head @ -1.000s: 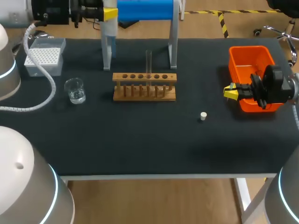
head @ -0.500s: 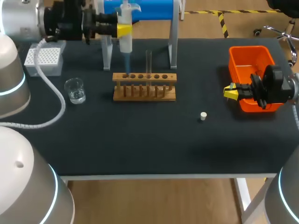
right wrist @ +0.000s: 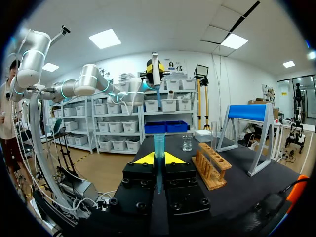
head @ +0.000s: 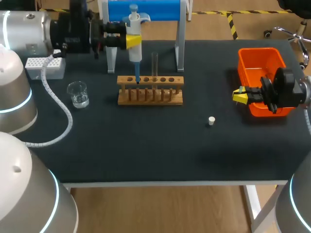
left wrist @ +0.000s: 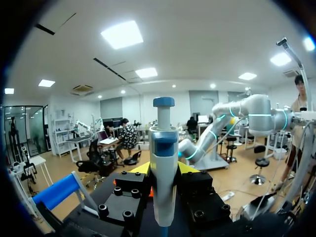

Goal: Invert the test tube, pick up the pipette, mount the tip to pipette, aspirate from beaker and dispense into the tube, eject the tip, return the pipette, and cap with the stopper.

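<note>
**Progress.** The test tube stands mouth-up in the wooden rack, so I judge the inversion done. The pipette is off its blue stand but carries no tip yet, so pick-up is also done and tip mounting is still to be done. The tip is held in the right pincer, away from the rack. The beaker holds liquid. The tip is not yet on the pipette, so aspiration is still to be done. Dispensing, tip ejection, return of the pipette and capping are outstanding. The stopper lies on the table, well apart from the tube.

**Pincer.** The left pincer is closed on the pipette's body from both sides, opened only to the body's width, holding it upright. In the left wrist view the pipette rises between the finger blocks of the pincer. The right pincer sits beside the orange bin — it is closed on the tip.
</note>
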Motion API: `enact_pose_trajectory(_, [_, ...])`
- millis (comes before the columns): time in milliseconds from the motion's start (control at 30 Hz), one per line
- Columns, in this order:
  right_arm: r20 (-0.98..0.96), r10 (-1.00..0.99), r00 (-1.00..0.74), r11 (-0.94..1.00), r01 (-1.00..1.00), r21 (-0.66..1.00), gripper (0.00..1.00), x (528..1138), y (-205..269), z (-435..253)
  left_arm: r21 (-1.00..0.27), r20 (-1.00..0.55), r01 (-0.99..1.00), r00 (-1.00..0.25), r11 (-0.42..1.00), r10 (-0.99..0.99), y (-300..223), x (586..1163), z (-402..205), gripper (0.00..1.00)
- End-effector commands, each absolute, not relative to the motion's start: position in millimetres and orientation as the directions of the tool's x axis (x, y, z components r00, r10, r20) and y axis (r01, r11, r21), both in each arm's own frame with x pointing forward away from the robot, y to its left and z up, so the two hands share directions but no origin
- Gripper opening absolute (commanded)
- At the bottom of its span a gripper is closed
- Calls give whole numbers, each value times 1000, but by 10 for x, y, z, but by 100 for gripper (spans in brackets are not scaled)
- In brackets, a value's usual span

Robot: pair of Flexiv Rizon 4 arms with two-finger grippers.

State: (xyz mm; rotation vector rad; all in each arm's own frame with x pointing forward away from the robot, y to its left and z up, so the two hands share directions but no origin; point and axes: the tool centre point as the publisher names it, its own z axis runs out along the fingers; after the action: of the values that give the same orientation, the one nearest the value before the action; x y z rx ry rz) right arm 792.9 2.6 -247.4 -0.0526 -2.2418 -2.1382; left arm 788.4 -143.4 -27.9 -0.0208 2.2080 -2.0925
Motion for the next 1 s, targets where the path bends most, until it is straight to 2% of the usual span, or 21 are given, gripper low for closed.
enact_pose_trajectory(33, [54, -3, -999, 48, 54, 997, 0, 7918, 22, -2470, -995, -72, 67, -994, 68, -77, -1422, 7879, -236, 0])
enact_pose_trajectory(1000, [54, -3, -999, 48, 54, 997, 0, 7918, 22, -2470, -995, -83, 78, -993, 66, -81, -1360, 7861, -192, 0])
